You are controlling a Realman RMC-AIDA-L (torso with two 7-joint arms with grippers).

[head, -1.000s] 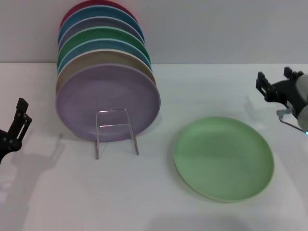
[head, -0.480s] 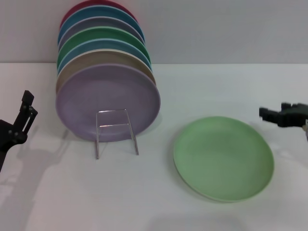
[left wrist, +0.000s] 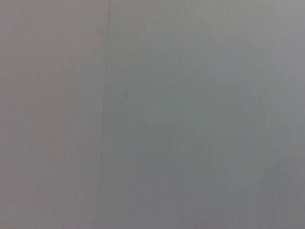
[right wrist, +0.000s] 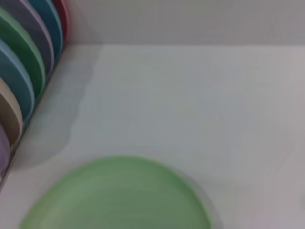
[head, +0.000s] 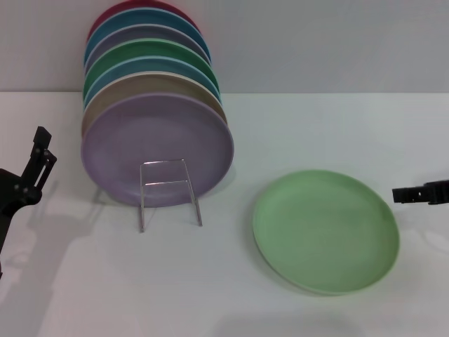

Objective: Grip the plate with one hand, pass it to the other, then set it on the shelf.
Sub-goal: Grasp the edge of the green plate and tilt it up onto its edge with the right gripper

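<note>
The light green plate [head: 326, 232] lies flat on the white table, right of centre; it also shows in the right wrist view [right wrist: 119, 195]. The thin wire shelf [head: 168, 191] stands left of it, its small front loop free, with several coloured plates standing on edge behind the loop. My right gripper [head: 421, 193] is at the right edge of the head view, low and just right of the green plate's rim, apart from it. My left gripper [head: 36, 165] is at the far left, left of the shelf, holding nothing. The left wrist view shows only a plain grey surface.
The lavender plate [head: 158, 147] is the front one in the row on the shelf, with tan, blue, darker green [head: 151, 53] and red plates behind it; the row also shows in the right wrist view [right wrist: 21, 76]. A grey wall runs behind the white table [head: 316, 126].
My right gripper has dropped from above the table's right side and turned level beside the green plate's right rim. My left gripper has moved slightly up and to the right.
</note>
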